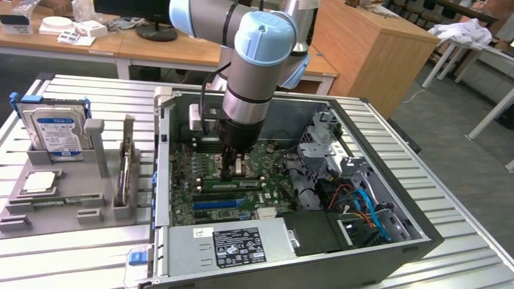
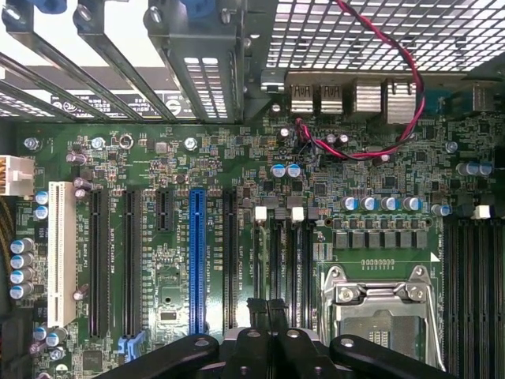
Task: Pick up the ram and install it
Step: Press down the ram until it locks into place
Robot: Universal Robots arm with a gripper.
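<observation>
Right now the gripper [image 1: 233,171] is down inside the computer case [image 1: 377,259], low over the motherboard [image 1: 277,159]. Its fingers [image 2: 258,332] are pressed together with nothing pinched between them. The ram [image 1: 215,186] is a long green stick lying along the memory slots [image 2: 290,260] in the middle of the motherboard, right under the fingertips. I cannot tell if the fingers touch it or if it is pushed all the way in. On the motherboard, the silver processor socket [image 2: 377,309] sits just beside those slots, and a blue slot [image 2: 196,260] is on their other side.
</observation>
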